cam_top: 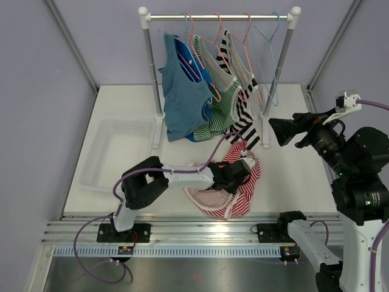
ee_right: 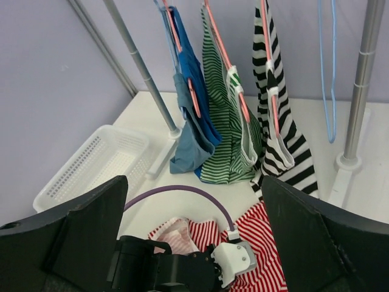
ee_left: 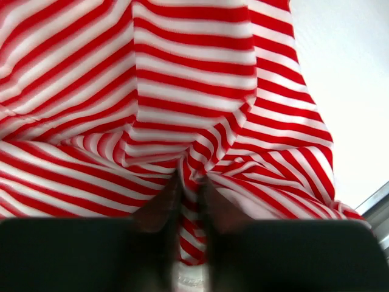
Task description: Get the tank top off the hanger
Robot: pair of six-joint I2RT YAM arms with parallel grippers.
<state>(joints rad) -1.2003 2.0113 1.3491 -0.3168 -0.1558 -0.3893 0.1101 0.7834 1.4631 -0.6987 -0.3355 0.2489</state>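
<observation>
A red-and-white striped tank top lies crumpled on the table in front of the rack, with no hanger in it. My left gripper reaches over it from the left, shut on a fold of its fabric. In the left wrist view the striped cloth fills the frame, and a pinch of it runs down between the narrow jaws of the left gripper. My right gripper hangs open above the table's right side, holding nothing. From the right wrist, the same top lies below the open right gripper.
A clothes rack at the back carries blue, green-striped and black-striped tops on hangers, plus an empty light-blue hanger. A white basket sits at the left. The rack's right post is near my right gripper.
</observation>
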